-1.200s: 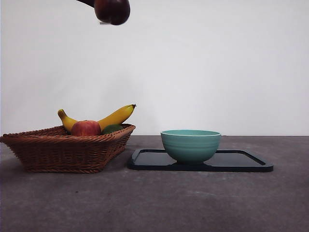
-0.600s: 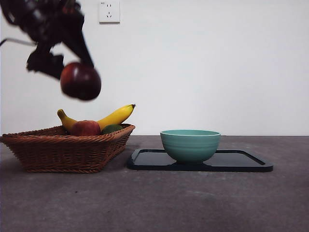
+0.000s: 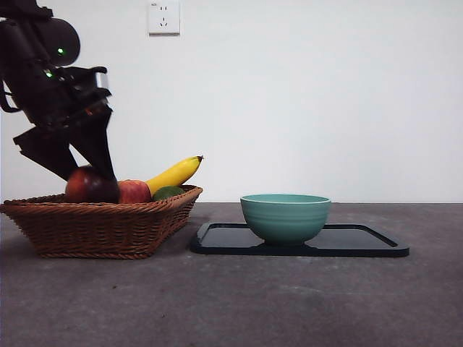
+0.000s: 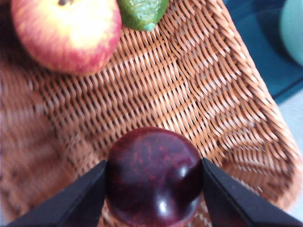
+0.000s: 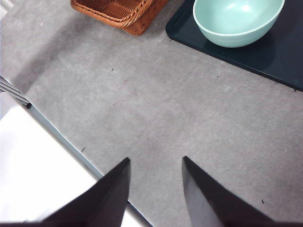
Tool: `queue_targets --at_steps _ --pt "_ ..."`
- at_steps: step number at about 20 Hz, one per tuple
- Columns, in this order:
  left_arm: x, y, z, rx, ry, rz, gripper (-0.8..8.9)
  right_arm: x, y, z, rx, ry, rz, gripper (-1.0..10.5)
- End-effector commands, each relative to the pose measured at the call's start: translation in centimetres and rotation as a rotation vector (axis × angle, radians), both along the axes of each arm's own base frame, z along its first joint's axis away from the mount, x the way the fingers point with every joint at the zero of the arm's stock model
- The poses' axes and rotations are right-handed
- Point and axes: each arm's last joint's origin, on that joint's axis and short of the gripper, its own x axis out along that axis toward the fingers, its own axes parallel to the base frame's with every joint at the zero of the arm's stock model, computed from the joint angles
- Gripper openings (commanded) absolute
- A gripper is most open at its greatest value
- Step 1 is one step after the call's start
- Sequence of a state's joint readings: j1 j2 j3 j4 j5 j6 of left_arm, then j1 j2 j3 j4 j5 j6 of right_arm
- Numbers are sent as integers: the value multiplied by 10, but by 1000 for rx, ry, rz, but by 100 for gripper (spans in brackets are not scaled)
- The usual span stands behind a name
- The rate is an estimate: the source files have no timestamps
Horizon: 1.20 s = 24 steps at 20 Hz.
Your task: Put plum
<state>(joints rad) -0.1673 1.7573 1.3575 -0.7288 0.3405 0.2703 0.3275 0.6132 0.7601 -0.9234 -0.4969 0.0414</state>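
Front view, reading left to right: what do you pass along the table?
left gripper holding the plum in the wicker basket → red apple → green fruit → teal bowl on the black tray

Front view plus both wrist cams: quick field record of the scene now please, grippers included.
plum: dark maroon plum held low inside the basket
left gripper: left gripper shut on the plum, over the basket's near-left part in the front view
right gripper: right gripper open, empty, above bare table
basket: wicker basket left of the tray
basket contents: apple, green fruit, banana
bowl: teal bowl on the black tray, empty
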Motion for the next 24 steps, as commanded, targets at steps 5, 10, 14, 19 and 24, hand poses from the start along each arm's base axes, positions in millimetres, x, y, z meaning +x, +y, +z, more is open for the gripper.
queue_targets --at_steps 5,10,14,19,24 --pt "-4 -31 -22 108 -77 -19 216 1 1 2 3 -16 8 175" --pt "-2 -45 -23 122 -154 18 216 1 1 2 3 -16 8 175" --pt "-4 -48 -23 132 -149 30 217 1 1 2 3 -17 9 175" --pt "-10 -46 -27 153 -72 30 391 2 1 3 5 -30 11 175" --pt "-11 -46 -16 136 -112 38 406 2 1 3 7 -35 11 175"
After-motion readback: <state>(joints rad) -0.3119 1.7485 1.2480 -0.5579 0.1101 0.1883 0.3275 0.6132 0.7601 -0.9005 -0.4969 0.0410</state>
